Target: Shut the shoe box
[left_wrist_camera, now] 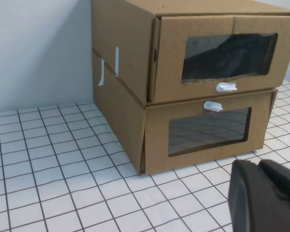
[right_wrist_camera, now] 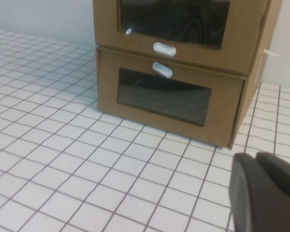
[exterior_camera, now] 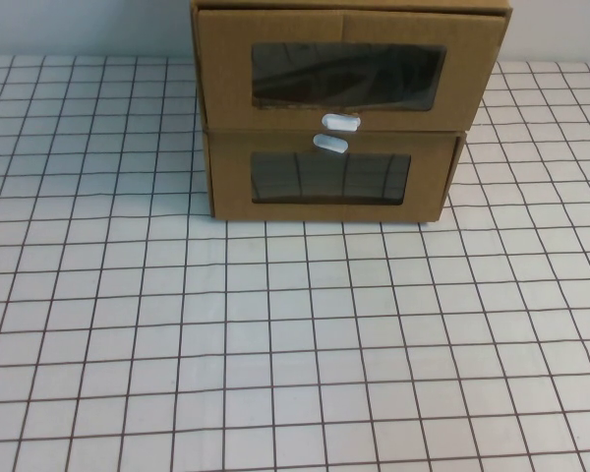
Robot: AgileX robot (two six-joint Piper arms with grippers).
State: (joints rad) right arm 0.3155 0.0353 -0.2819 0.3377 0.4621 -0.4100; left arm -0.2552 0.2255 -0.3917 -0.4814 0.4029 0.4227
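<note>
Two brown cardboard drawer boxes are stacked at the table's far middle. The upper one is the shoe box (exterior_camera: 226, 69), with a clear window and a white tab (exterior_camera: 340, 122) at its front's bottom edge. In the left wrist view the shoe box's drawer (left_wrist_camera: 169, 58) stands a little way out of its sleeve. Neither gripper shows in the high view. My left gripper (left_wrist_camera: 257, 164) is shut and empty, low over the table, in front of the boxes. My right gripper (right_wrist_camera: 255, 155) is shut and empty, also in front of them.
The lower drawer (exterior_camera: 231, 182) has its white tab (exterior_camera: 330, 145) at the top edge, just under the shoe box's tab. The white gridded table (exterior_camera: 295, 344) stretches in front of the boxes. A pale wall (left_wrist_camera: 38, 48) stands behind.
</note>
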